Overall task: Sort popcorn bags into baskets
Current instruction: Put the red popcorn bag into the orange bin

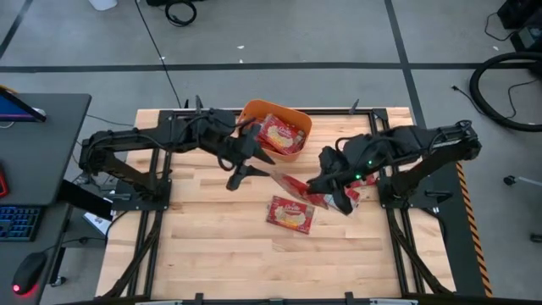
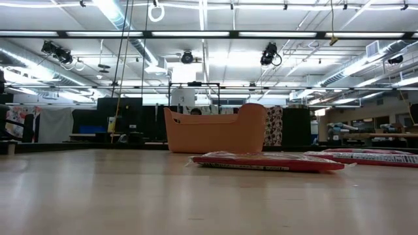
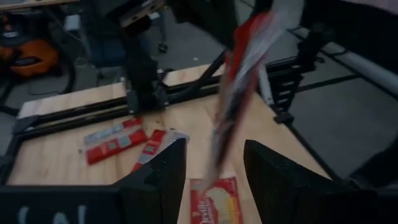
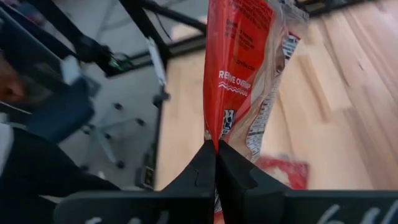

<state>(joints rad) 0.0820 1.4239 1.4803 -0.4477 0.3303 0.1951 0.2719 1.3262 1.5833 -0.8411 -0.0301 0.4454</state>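
Note:
The orange tub stands at the table's far middle with several red packets lying inside. My right gripper is shut on a red popcorn bag, which it holds in the air in front of the tub. My left gripper is open just to the left of that bag. In the left wrist view the bag shows blurred between the two fingers, with no visible touch. Neither gripper shows in the low view. My right gripper pinches the bag's end edge between its two fingers, coming from the table's right. The bag is lifted clear of the table. It stretches away from the fingers toward my left gripper.
One packet lies flat on the table's middle, nearer than the grippers. More packets lie under my right arm. The dark frame rails border the table. The near half of the wooden top is bare.

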